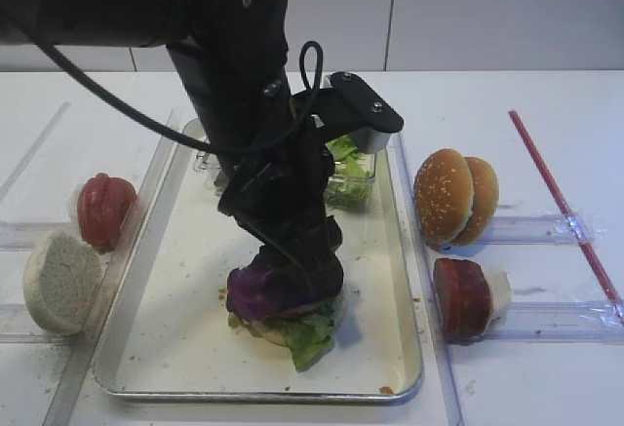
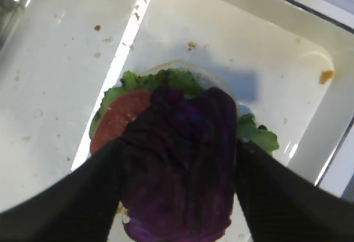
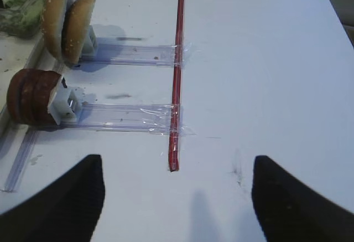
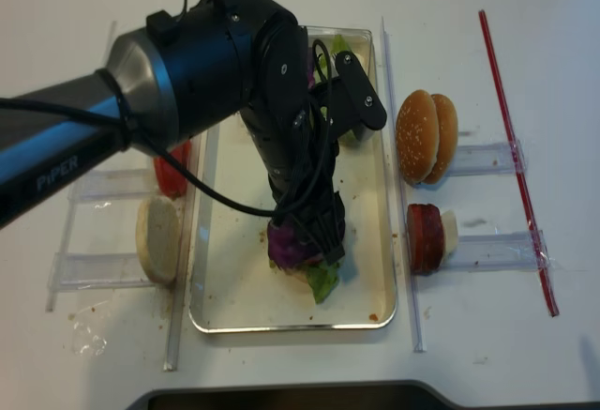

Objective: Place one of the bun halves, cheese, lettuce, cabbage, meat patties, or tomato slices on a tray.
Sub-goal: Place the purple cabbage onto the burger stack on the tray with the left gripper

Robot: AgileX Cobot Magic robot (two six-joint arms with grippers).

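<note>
Nearest my left gripper [image 2: 177, 197], jaws apart either side of the cabbage [image 2: 180, 159]: a floppy, light leaf, likely best pinched at its edge. It lies atop lettuce [image 1: 310, 333] on the tray [image 1: 175, 348]. My right gripper [image 3: 177, 197] hangs open.

Glossy black cabled arm [image 4: 216, 63]

Cabbage [image 2: 182, 159] sat atop lettuce [image 1: 310, 333] and a bun half [image 2: 207, 80] in the tray [image 1: 185, 280], more bun halves [image 1: 454, 197] stood right of it
</note>
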